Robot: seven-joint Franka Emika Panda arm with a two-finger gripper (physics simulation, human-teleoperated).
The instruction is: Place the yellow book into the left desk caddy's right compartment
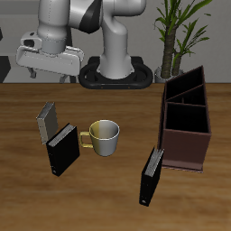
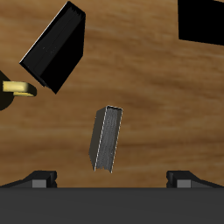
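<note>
End effector: raised above the counter's back part, over the yellow book; its two fingertips stand wide apart with nothing between them and touch nothing.
Yellow book: small and thin, grey-silver cover with a dull tan edge; it stands upright on the counter, leaning slightly. In the wrist view it sits between the fingertips but well below them, seen from its top edge.
Book's neighbours: a black book stands just in front of it, nearer the counter's front edge, close or touching; I cannot tell which. The same black book appears in the wrist view.
Mug: pale with a yellow handle, beside the black book, toward the middle of the counter.
Second black book: upright, near the front edge, just before the caddy.
Caddy: tall, dark maroon-brown, with inner dividers, well apart from the yellow book across the counter.
Counter: wood grain.
Hard to make out: in the wrist view only the mug's yellow handle and a dark sliver show, cut off at the edge; a dark block is also cut off in a corner and cannot be identified.
</note>
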